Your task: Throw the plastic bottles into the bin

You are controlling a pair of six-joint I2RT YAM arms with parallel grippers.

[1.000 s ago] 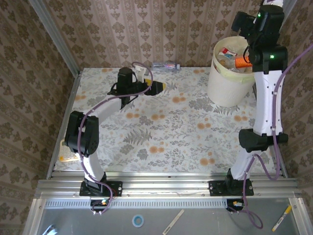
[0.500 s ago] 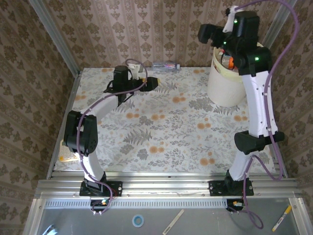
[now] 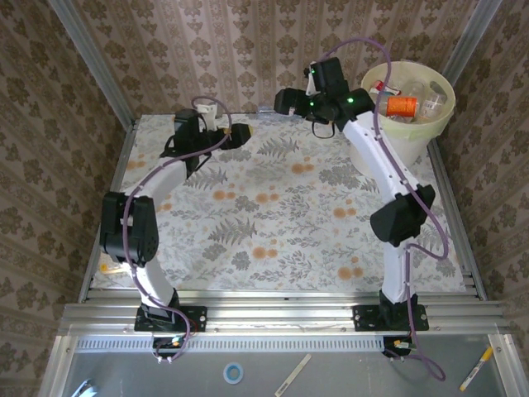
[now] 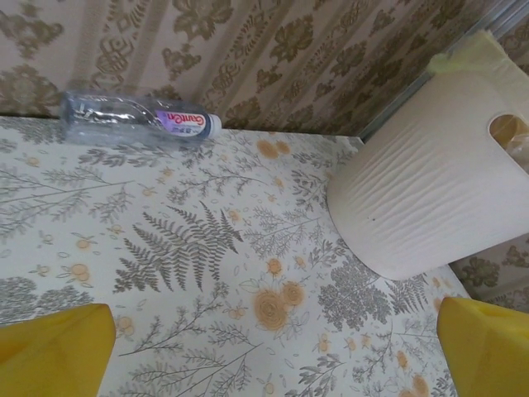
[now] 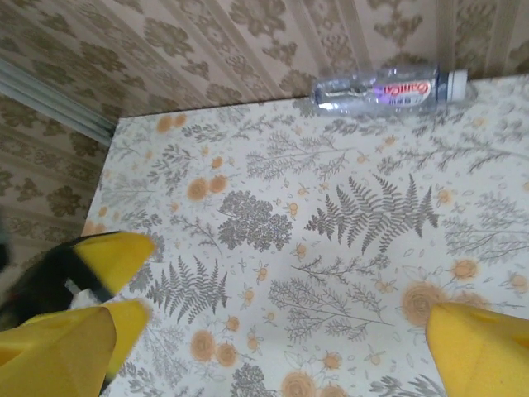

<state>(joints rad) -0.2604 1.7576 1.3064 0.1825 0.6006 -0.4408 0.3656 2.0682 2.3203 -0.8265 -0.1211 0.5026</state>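
Counter: I see a flat counter (image 3: 273,215) under a cloth printed with grey ferns and orange flowers. A metal rail runs along its near edge.
Room: Walls (image 3: 207,50) papered in a brown damask pattern close the counter in at the back and on both sides.
Bin: The bin (image 3: 395,153) stands in the far right corner of the counter. It is round and cream-white with a faintly ribbed wall. A pale yellow-green liner is folded over the rim, and my left wrist view shows an oval handle slot.
In the bin: An orange bottle (image 3: 402,106) lies on top, among clear ones.
Loose bottle: A clear bottle (image 4: 136,120) lies on its side against the back wall. It is crumpled, with pink-purple lettering, and its white cap is on the bin's side.
Left fingers: The left fingers (image 3: 240,135) are yellow, spread wide and empty, over the far left part of the counter.
Right fingers: The right fingers (image 3: 285,101) are also yellow, spread wide and empty. They hang high over the counter and hide part of the clear bottle from above.
In the way: The white right arm (image 3: 376,157), trailing a purple cable, crosses in front of the bin.
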